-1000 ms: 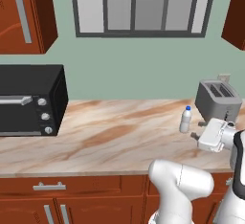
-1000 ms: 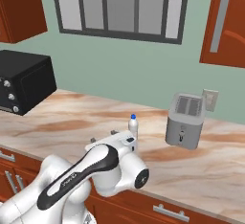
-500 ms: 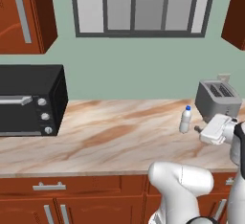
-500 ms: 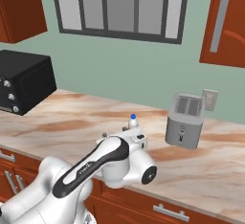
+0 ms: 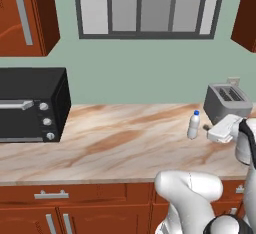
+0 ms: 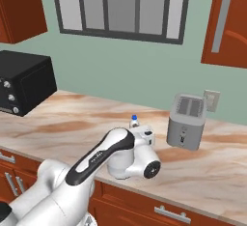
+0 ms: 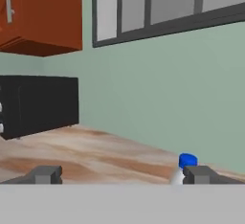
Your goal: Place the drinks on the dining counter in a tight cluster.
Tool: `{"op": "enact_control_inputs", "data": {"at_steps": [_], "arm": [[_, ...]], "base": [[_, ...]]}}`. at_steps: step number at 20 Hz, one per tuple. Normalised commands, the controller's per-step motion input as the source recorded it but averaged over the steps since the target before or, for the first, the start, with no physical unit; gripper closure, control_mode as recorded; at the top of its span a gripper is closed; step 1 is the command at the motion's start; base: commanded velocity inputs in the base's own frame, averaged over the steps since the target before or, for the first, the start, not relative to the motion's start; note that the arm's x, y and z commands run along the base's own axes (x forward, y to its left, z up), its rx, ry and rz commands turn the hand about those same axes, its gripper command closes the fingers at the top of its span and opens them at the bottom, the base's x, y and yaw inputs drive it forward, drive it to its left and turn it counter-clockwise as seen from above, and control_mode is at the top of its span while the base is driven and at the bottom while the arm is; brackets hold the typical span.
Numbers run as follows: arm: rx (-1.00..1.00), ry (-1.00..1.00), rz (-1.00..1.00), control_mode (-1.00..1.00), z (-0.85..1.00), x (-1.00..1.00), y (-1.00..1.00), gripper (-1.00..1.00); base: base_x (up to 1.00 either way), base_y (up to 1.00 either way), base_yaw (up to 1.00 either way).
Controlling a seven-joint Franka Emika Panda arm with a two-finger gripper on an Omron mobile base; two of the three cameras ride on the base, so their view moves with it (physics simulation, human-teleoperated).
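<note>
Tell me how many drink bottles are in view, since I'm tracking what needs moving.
1. The small white bottle with blue cap stands upright on the marbled stone counter, just left of the grey toaster. No others visible.

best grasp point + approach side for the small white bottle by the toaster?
Grip the small white bottle across its straight body, below the blue cap. It stands upright, so a level sideways pinch suits it. Come from its right, where the open gripper already sits; keep the approach low and slow, since the toaster stands just behind on that side. Its left is open counter.
</note>
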Motion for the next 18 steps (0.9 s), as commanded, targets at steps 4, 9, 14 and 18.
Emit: {"op": "enact_control_inputs", "data": {"at_steps": [4, 9, 14, 18], "arm": [[-0.01, 0.00, -0.09, -1.00, -0.15, 0.29, -0.03, -1.00], [0.00, 0.00, -0.06, -1.00, -0.18, 0.28, 0.00, -1.00], [0.00, 0.03, -0.02, -1.00, -0.15, 0.28, -0.05, -1.00], [0.00, 0.04, 0.00, -1.00, -0.14, 0.22, -0.13, -1.00]], "base": [[0.00, 0.00, 0.00], [0.00, 0.00, 0.00], [0.00, 0.00, 0.00], [0.00, 0.00, 0.00]]}}
